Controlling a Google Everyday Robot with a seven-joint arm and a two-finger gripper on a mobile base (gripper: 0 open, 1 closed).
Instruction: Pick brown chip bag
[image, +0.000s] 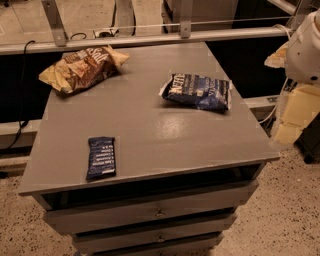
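The brown chip bag (82, 67) lies at the far left corner of the grey cabinet top (150, 130). It is crinkled brown and tan-yellow foil with white "Salt" lettering facing up. Nothing touches it. My gripper is in view. Only a white rounded part of my arm (305, 47) and cream-coloured gripper fingers (295, 115) show at the right edge, beside the cabinet and well away from the bag.
A dark blue chip bag (198, 92) lies at the far right of the top. A small dark blue bar wrapper (101, 157) lies near the front left edge. Drawers (160, 212) sit below the top. A metal rail (150, 39) runs behind the cabinet.
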